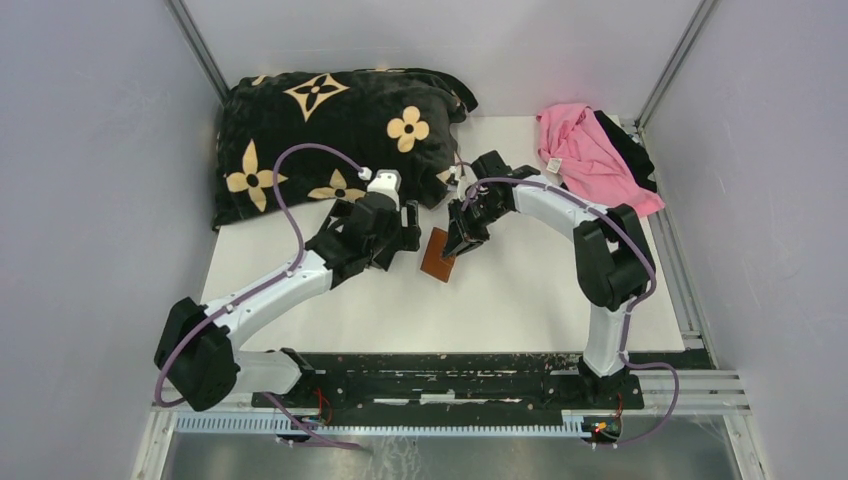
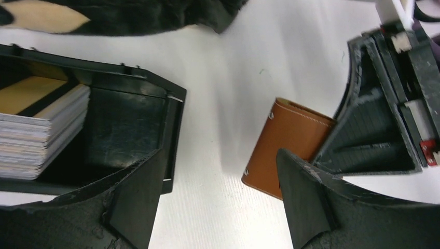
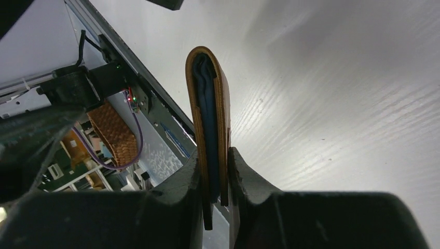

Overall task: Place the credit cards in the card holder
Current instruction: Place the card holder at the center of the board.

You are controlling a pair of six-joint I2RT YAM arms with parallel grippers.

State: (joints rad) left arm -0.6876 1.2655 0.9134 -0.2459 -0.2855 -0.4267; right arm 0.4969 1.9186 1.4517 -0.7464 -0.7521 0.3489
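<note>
The right tool [image 3: 217, 165] stands narrow, clamped on one edge of the card holder [image 3: 207, 98]; the card holder hangs folded and tilted over the worktop [image 2: 223, 78], between the two arms. The left tool [image 2: 218, 155] is spread wide and holds nothing. The credit cards [image 2: 41, 129] lie stacked in the black tray [image 2: 129, 124], just beside it.

Risks, as judged:
- the jaws press both leaves together, so the pockets are likely closed to any card
- an edge grip may let the leather pivot or slip when a card is pushed in
- the stack sits against the tray wall, so the fingers may foul the rim or lift several cards at once
- the tools work close together, so contact between them is possible
</note>
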